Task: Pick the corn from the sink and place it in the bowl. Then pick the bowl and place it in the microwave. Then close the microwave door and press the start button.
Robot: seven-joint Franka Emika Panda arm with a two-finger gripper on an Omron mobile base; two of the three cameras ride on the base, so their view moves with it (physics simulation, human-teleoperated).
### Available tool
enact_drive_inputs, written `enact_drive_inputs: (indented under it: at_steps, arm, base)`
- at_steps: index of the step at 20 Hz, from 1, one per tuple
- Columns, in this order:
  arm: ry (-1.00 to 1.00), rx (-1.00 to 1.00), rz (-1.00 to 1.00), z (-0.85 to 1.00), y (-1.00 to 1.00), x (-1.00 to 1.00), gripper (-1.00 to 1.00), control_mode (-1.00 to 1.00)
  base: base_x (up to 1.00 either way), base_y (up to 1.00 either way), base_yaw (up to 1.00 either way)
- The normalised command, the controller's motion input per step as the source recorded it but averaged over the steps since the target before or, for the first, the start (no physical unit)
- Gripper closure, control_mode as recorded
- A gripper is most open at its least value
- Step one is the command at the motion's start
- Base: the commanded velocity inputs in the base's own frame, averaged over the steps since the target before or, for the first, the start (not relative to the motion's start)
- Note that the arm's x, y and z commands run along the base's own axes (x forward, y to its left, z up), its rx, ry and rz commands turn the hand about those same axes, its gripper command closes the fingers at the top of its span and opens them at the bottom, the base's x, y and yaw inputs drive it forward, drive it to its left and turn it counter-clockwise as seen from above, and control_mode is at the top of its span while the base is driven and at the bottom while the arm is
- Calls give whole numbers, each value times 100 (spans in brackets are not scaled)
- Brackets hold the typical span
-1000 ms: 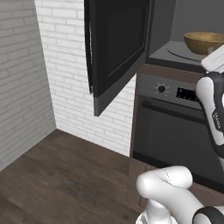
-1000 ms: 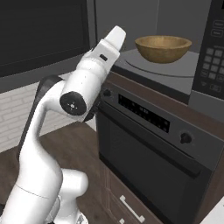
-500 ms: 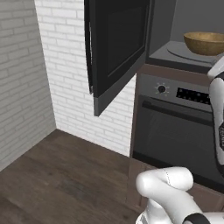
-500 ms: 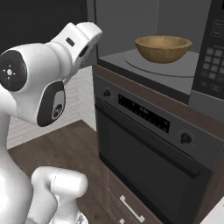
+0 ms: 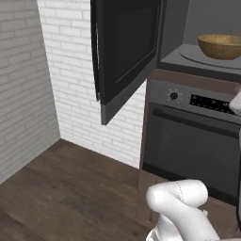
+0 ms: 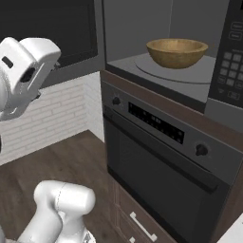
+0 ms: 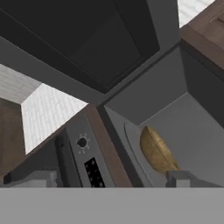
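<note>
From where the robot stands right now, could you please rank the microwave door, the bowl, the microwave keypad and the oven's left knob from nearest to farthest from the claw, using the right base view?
1. microwave door, just behind the claw, far left.
2. oven's left knob, lower centre.
3. bowl, upper centre.
4. microwave keypad, far right.

No word, brand or number can be read anywhere. The microwave (image 6: 190, 71) has a keypad (image 6: 231, 64) on its right side — pale buttons with marks too small to make out. The oven (image 6: 166, 161) below carries a dark display strip (image 6: 156, 122) with faint light specks, perhaps digits or symbols — they stay blurred. Around the oven's left knob (image 5: 173, 95) there are small tick marks, none legible.
</note>
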Motion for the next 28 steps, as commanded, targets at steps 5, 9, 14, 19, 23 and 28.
enact_drive_inputs:
  at_steps: [5,9,14,19,23,28]
  arm:
    - [0,-4,-1,-48,97,-7,-100,-100]
    - [-2,-12,-14,-18,100,1,-100,-100]
    - [0,-14,-15,-25,100,18,-100,-100]
    - [-2,-17,-14,-21,100,32,-100,-100]
    - [-8,-16,-11,-32,98,55,-100,-100]
    - [-20,-14,-10,-38,87,30,-100,-100]
  base:
    - [0,0,0]
    - [0,0,0]
    - [0,0,0]
    - [0,0,0]
    - [0,0,0]
    - [0,0,0]
